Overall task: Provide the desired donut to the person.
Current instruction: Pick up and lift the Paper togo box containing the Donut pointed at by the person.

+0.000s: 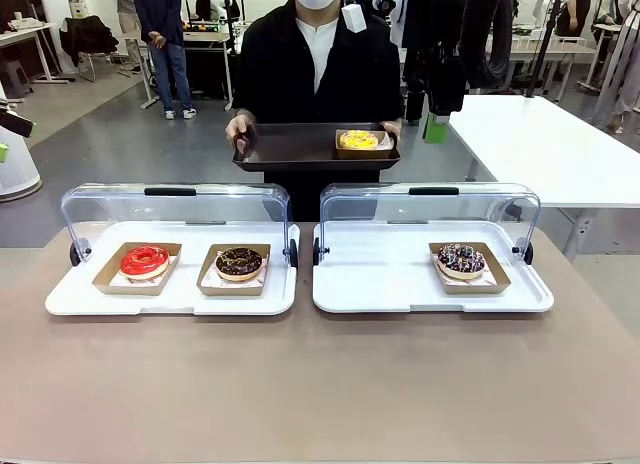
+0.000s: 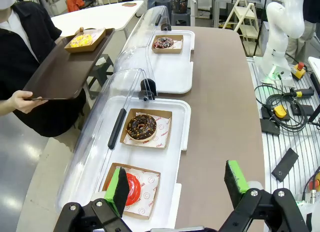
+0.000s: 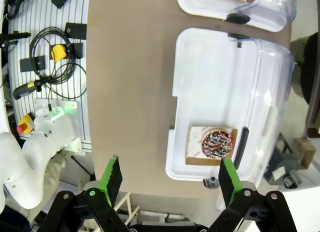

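The left gripper (image 2: 176,184) is spread, with a red glazed donut (image 2: 134,187) seen just ahead of it. Far beyond it, the yellow iced donut (image 1: 358,139) is carried on the dark rectangular tray (image 1: 290,149) of the person (image 1: 315,74). The right gripper (image 3: 170,179) is spread too.

Yellow donut (image 1: 358,139), red donut (image 1: 145,260), brown donut (image 1: 239,263), sprinkled donut (image 1: 461,259); dark tray (image 1: 290,149).
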